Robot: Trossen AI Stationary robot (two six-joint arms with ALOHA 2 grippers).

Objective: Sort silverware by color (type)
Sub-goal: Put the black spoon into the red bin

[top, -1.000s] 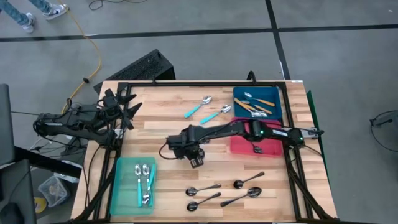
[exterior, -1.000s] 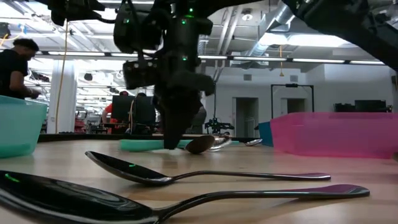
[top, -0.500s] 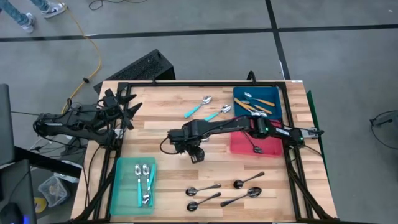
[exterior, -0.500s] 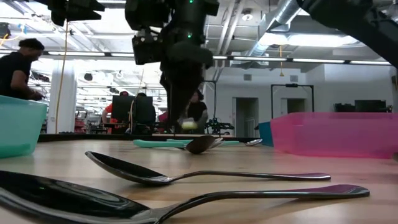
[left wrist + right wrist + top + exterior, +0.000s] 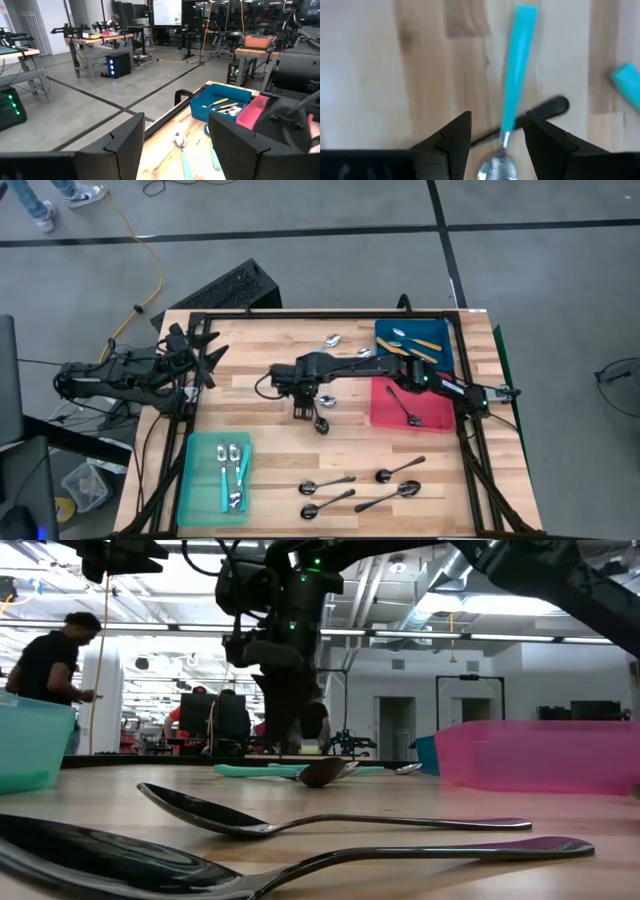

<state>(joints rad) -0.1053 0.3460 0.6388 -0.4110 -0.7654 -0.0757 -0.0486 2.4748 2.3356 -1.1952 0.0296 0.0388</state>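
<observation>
My right gripper point(image 5: 303, 398) point(image 5: 285, 745) hangs open a little above the middle of the table. In its wrist view the gap point(image 5: 497, 120) frames a teal-handled spoon point(image 5: 512, 75) lying flat, bowl toward the gripper. A dark handle end point(image 5: 555, 106) shows beside the spoon's neck. The bowls of two teal spoons point(image 5: 332, 340) point(image 5: 362, 353) stick out past the arm. A dark spoon point(image 5: 320, 423) lies on the wood just on the near side of the gripper. My left gripper point(image 5: 205, 355) point(image 5: 175, 150) waits open at the table's left edge.
A teal tray point(image 5: 190, 480) at the near left holds teal spoons. A blue tray point(image 5: 445, 350) at the far right holds orange-handled spoons. Beside it, a pink tray point(image 5: 435, 415) holds one dark spoon point(image 5: 403, 405). Several dark spoons point(image 5: 360, 490) lie along the near edge. A person point(image 5: 50, 660) stands beyond the table.
My right gripper has lifted off the table and moved toward the far edge, over the teal spoons. The dark spoon it stood over now shows on the wood. More of the dark spoon in the pink tray shows.
</observation>
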